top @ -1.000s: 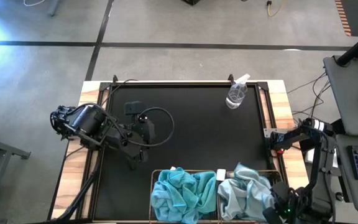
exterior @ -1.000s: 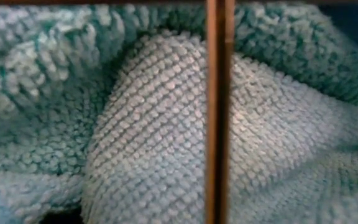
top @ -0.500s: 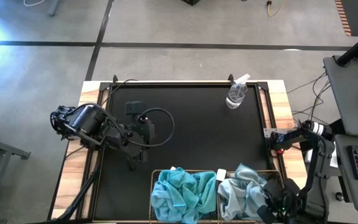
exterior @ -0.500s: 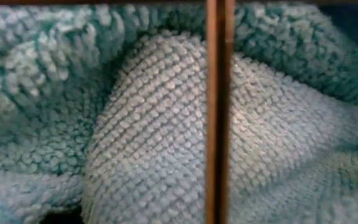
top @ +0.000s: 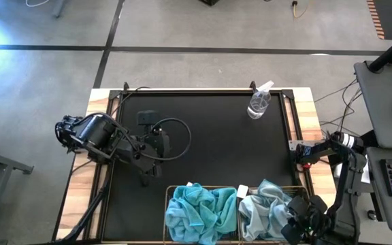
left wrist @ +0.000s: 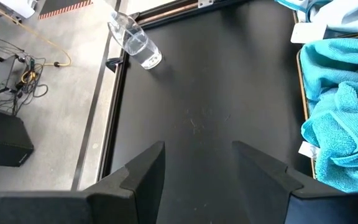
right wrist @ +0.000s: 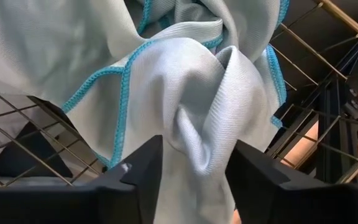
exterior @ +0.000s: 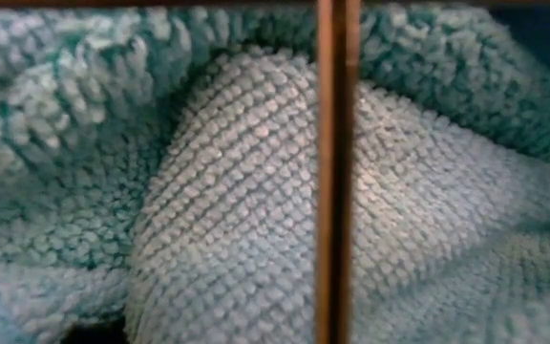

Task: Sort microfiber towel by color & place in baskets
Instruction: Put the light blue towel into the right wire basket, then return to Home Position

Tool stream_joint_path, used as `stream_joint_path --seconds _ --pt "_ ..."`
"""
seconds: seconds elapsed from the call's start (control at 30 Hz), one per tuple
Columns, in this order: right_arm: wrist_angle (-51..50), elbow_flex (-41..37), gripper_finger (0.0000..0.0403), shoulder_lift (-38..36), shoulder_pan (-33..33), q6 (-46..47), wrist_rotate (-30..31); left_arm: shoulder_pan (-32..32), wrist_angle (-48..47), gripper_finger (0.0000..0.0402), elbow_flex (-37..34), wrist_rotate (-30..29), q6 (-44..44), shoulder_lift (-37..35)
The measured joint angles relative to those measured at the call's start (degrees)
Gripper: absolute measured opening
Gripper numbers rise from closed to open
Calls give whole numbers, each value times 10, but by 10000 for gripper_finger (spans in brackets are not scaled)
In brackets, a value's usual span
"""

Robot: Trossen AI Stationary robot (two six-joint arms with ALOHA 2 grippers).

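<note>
Hovering over the right-hand basket (top: 298, 192), the right claw (right wrist: 191, 163) has its fingers spread around a bunched fold of pale grey towel (right wrist: 210, 93) without pinching it. The turquoise towels (top: 199, 211) fill the left basket (top: 167, 204). The risk, as I judge it: the fold snags on a finger as the arm lifts and drags the cloth over the wire rim. The left claw (left wrist: 194, 165) waits spread above the bare bench (top: 209, 129).

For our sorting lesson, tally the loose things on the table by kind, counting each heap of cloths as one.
Wire baskets: 2
Turquoise cloth heap: 1
Pale grey-blue cloth heap: 1
Clear spray bottle: 1
Total: 5
</note>
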Motion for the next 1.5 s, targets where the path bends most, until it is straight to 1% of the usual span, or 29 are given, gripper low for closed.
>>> stream_joint_path --seconds 0.13,0.33,0.47,0.53,0.63,0.7,0.93,1.03,1.1,1.17,1.27,1.33,1.43,1.5 --pt "3 1 176 -4 -1 0 -2 0 0 168 0 0 5 0" --pt "2 30 180 -27 -10 0 4 0 0 168 0 1 6 0" --pt "-1 31 180 -37 -21 -14 46 0 0 168 0 1 6 0" --pt "-1 31 180 -39 -29 -40 71 0 0 168 0 1 6 0" --pt "2 31 180 -39 -46 -105 128 0 1 168 0 -2 6 0" --pt "6 31 180 -39 -58 -156 175 0 5 168 0 -13 6 1" --pt "30 53 180 -44 -110 -338 352 0 12 168 0 -11 1 13" --pt "69 67 180 -44 -130 -446 424 0 28 168 0 -11 2 22" --pt "103 76 180 -44 -144 -528 461 0 36 168 0 -11 20 31" --pt "138 82 180 -44 -158 -585 490 0 50 168 0 -11 32 37" --pt "190 84 180 -44 -180 -636 527 0 78 168 0 -11 45 50" --pt "209 84 180 -44 -197 -669 530 0 79 168 0 -6 37 60" --pt "211 83 180 -42 -221 -720 521 7 64 168 0 10 49 66" --pt "210 78 180 -42 -237 -749 519 17 49 168 0 16 29 65"
